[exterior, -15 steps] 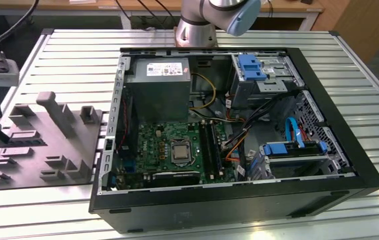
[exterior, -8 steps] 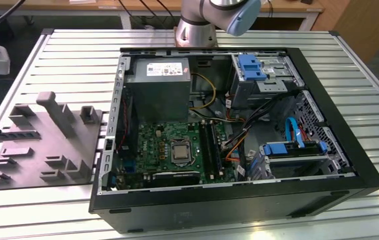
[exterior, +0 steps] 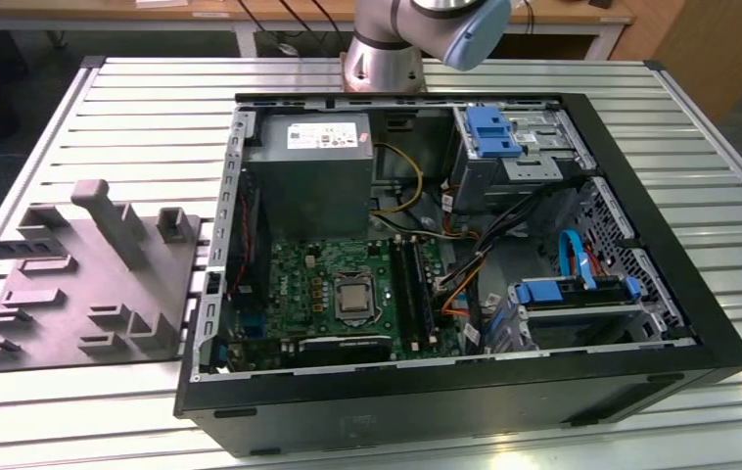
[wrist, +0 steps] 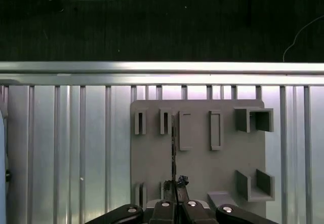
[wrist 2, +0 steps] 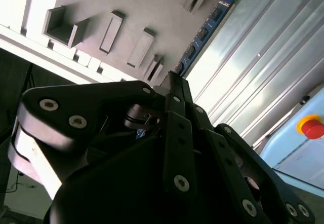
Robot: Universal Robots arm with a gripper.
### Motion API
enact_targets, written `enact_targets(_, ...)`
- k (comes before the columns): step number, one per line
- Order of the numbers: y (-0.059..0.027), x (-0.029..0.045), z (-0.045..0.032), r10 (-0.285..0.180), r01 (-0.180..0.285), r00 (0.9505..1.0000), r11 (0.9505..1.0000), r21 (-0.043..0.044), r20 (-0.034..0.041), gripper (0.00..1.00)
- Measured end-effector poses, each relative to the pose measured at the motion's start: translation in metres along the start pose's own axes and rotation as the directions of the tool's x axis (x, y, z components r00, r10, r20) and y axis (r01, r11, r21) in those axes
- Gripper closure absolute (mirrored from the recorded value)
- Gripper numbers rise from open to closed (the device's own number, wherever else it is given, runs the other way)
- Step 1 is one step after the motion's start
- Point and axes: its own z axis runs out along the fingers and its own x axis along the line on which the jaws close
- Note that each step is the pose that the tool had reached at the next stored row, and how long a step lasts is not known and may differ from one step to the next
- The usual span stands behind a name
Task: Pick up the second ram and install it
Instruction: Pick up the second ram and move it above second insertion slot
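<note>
A: Well, what is seen of the surface and the room?
B: A ribbed metal table is laid with a grey tray and an open computer case; dark floor lies beyond its edge.
A: And the memory stick?
B: It is held edge-on over the tray, pinched between the narrowed fingers of the gripper; its gripped end is hidden.
</note>
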Motion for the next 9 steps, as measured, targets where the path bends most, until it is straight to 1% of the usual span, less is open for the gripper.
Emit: enact_targets(9, 0.0004, -0.0009, -0.0302, 0.0, 0.0, 1.0, 1.0, 0.0, 0.0001, 0.89)
